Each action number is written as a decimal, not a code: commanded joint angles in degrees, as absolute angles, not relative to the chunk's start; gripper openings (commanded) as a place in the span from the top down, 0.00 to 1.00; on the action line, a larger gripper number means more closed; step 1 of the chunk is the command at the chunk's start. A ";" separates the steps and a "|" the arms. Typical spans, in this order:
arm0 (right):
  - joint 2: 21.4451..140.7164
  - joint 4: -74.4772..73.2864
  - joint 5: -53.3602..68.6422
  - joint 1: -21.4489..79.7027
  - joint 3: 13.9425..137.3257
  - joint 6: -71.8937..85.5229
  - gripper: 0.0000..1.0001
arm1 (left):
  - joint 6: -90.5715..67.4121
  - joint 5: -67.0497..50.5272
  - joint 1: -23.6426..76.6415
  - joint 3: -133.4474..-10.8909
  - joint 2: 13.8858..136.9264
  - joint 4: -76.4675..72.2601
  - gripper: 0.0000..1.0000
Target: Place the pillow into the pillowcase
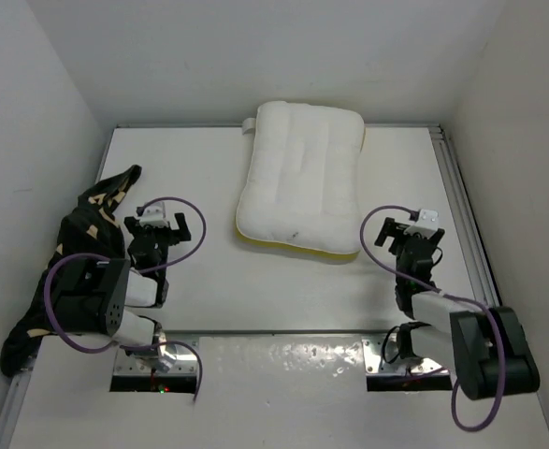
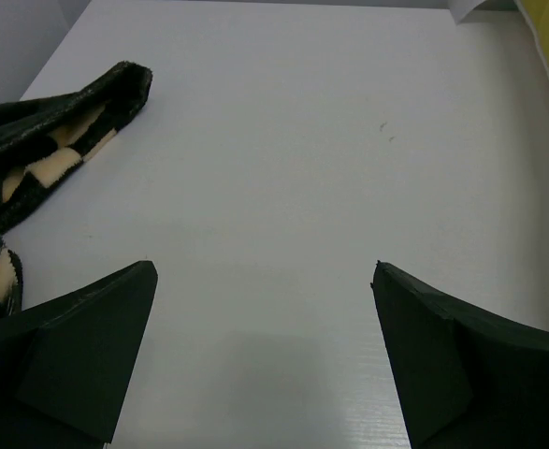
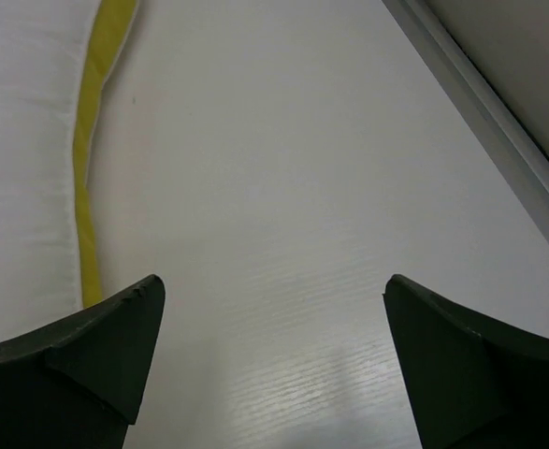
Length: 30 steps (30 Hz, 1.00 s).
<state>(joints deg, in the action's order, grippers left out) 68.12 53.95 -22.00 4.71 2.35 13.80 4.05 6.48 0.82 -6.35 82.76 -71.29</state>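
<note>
1. Toward the back of the table (image 1: 190,159), in the middle, lies the pillow (image 1: 300,178). It is big, white and puffy, with a yellow strip along its near edge. It lies flat.
2. The pillowcase (image 1: 78,253) is well off to the left, in a crumpled heap at the table's left edge, by the wall. It is black with tan shapes. It does not touch the pillow, and the pillow is all outside it.
3. The left gripper (image 1: 159,224) is just beside the pillowcase, on its right side. Its two fingers are spread wide and hold nothing. In the left wrist view, white table shows between them.
4. The right gripper (image 1: 410,234) is near the pillow's near right corner, but apart from it. Its fingers are spread wide too, with nothing in them.
5. A grey metal rail (image 1: 461,206) runs along the right edge of the table.
6. White walls (image 1: 255,56) stand at the back and on both sides.
</note>
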 commanded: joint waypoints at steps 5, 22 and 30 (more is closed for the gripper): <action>55.55 40.46 -7.75 4.75 13.77 5.91 0.01 | 3.78 6.42 1.05 -7.21 82.62 -74.09 0.00; 87.27 -19.25 -9.08 33.30 71.81 -18.98 0.28 | 51.08 7.21 -1.40 -51.68 71.46 9.34 0.00; 94.74 -11.34 -0.71 42.35 71.28 -13.01 0.01 | 36.39 15.19 -11.24 -48.17 73.03 19.16 0.00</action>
<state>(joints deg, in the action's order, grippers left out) 93.91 -14.90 -4.27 40.47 70.06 -14.79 40.97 8.05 -8.12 -48.84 72.20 13.39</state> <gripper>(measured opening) 0.984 0.985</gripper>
